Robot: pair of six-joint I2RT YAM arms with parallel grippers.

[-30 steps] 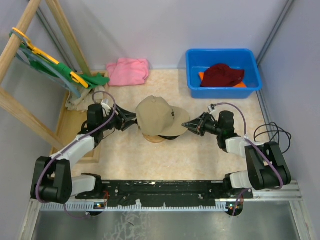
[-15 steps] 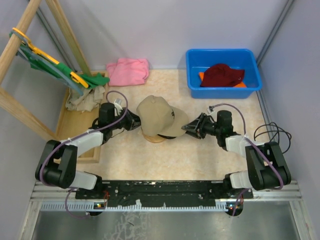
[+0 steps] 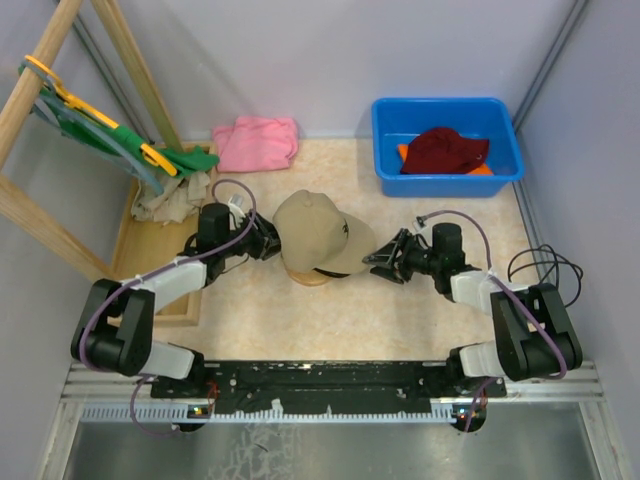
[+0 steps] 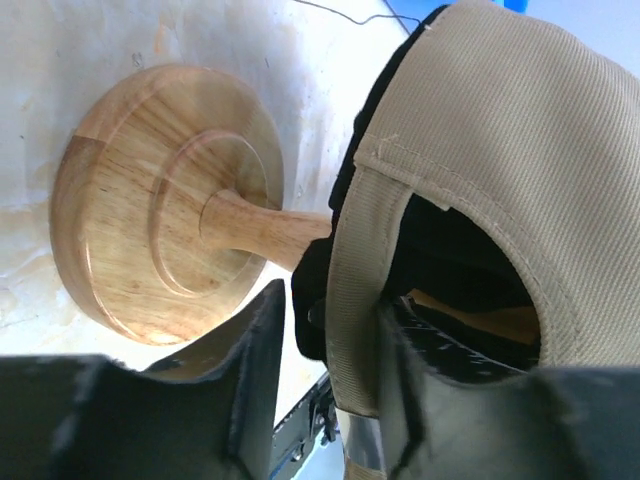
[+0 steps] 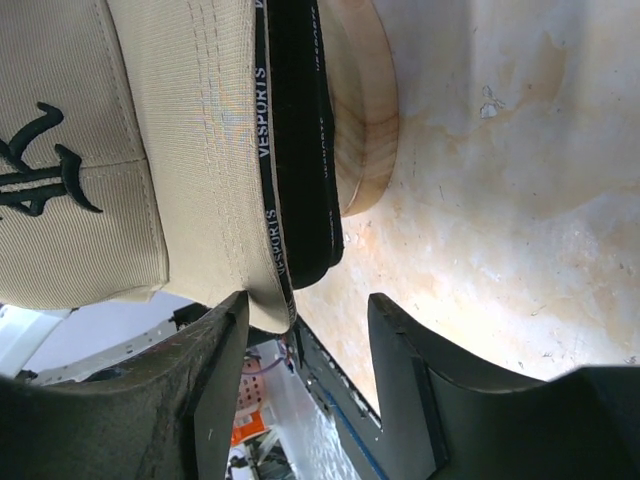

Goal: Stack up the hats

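Overhead, shows the tan cap (image 3: 318, 232) topping a wooden stand (image 3: 310, 277) at mid-table, with the left gripper (image 3: 270, 243) at its rear and the right gripper (image 3: 380, 260) at the brim tip. Shows too, alone among the views, a blue bin (image 3: 450, 184) at the far right holding a dark red hat (image 3: 445, 150) over an orange hat (image 3: 402, 152). Cannot tell from up there how the left pair of jaws stands. From the left wrist, reveals the stand's round base and post, and the cap's stitched rear band sitting between parted fingers (image 4: 255, 380), with a gap on one side. From the right wrist, reveals a black cap (image 5: 315, 180) nested under the tan one, a white-lettered black strip along the brim edge, and the brim tips reaching into the gap of spread fingers (image 5: 400, 390), not pinched. Looks ribbed and beige, with a black embroidered emblem on the front.
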